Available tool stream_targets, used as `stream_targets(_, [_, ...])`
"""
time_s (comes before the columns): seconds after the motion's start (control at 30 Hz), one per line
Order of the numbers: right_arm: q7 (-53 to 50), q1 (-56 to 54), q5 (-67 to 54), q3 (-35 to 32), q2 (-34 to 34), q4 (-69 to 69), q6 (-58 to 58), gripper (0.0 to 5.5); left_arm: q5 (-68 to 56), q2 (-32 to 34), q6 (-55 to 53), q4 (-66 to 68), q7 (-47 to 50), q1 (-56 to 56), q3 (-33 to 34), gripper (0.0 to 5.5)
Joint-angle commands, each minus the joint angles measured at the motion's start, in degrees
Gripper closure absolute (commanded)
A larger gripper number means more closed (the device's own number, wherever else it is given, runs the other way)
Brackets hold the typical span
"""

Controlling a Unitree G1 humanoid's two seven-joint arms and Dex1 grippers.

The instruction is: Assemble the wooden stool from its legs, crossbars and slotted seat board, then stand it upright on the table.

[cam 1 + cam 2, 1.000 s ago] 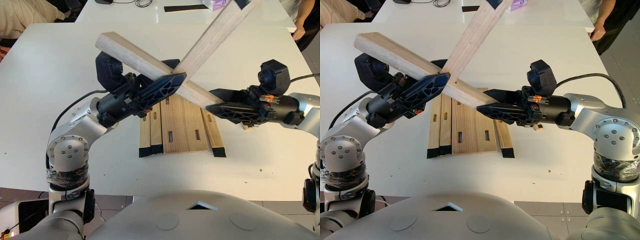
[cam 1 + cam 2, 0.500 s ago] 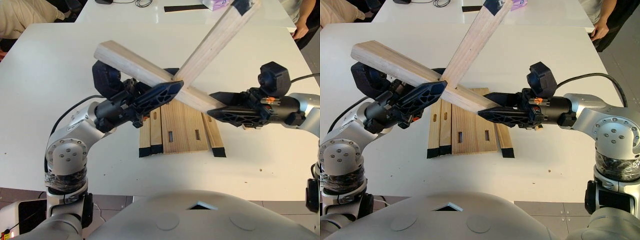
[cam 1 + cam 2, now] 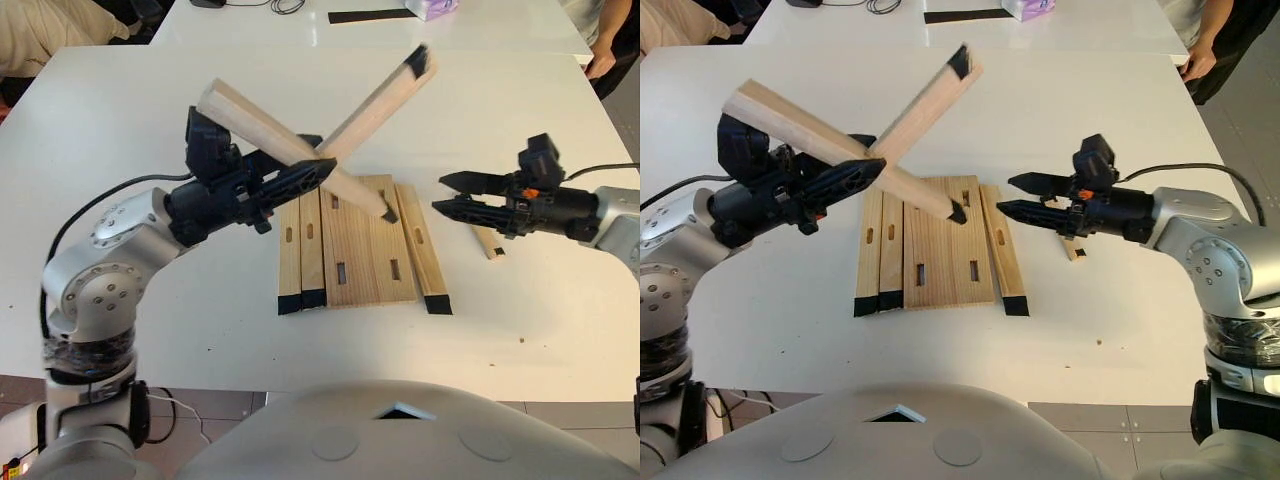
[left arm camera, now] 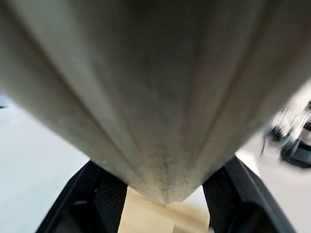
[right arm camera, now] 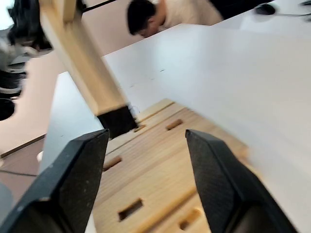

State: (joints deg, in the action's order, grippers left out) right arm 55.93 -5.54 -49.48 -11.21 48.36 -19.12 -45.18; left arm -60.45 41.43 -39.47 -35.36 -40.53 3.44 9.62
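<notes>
- crossed legs (image 3: 258, 124) are up in the air over the seat board (image 3: 365, 255), clamped tight in my left claw (image 3: 318, 172)
- seat board's lying flat on the table (image 3: 120, 110)
- my right claw (image 3: 438, 192) is half open with nothing in it, just right of the board

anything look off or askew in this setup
The crossed pair of legs hangs tilted in the air over the seat board, gripped by the left end effector alone; the right end effector is open and apart from it. A small wooden piece lies on the table, apart from the seat board.
</notes>
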Motion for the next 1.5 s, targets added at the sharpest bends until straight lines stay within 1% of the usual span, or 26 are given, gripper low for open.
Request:
stream_targets(0.03, [-1.18, 5.37, 0.68, -4.07, 0.28, -3.12, 1.22, 2.6, 4.76, 5.98, 0.79, -5.4, -5.3, -5.2, 1.0, 3.45])
stream_targets(0.1, [-2.38, 7.5, 0.67, -4.75, -0.86, -5.14, 1.55, 2.6, 6.72, 6.49, 1.71, -6.47, -6.32, -6.14, 0.01, 3.45])
stream_targets(0.2, [-3.54, 8.9, 1.65, -3.81, -2.18, -6.72, 2.61, 2.6, 10.07, 6.14, 3.03, -7.14, -6.89, -7.14, -2.14, 3.45])
stream_targets(0.5, [-5.6, 10.23, 2.2, -3.03, -4.17, -8.24, 3.69, 2.6, 19.72, 7.93, 8.87, -3.26, -13.59, -8.91, -5.29, 3.45])
stream_targets(0.7, [-5.57, 10.77, 2.97, -2.5, -4.53, -8.57, 4.54, 2.6, 20.34, 7.67, 10.56, -2.58, -14.66, -8.95, -6.04, 3.45])
stream_targets(0.93, [-5.75, 11.08, 3.04, -2.84, -5.05, -8.44, 5.13, 2.6, 18.53, 8.98, 9.82, -4.21, -16.0, -7.06, -5.76, 3.45])
stream_targets(1.1, [-5.53, 11.17, 3.28, -2.34, -5.37, -8.34, 5.64, 2.6, 20.29, 8.85, 10.47, -2.58, -17.05, -6.44, -6.49, 3.45])
stream_targets(1.33, [-5.64, 10.61, 2.13, -2.29, -5.67, -8.21, 5.15, 2.6, 22.08, 6.69, 11.07, -1.6, -15.94, -4.47, -10.3, 3.45])
stream_targets(1.5, [-5.31, 10.29, 2.15, -1.99, -5.37, -7.93, 5.06, 2.6, 26.22, 7.74, 13.31, 0.34, -17.15, -4.54, -12.74, 3.45])
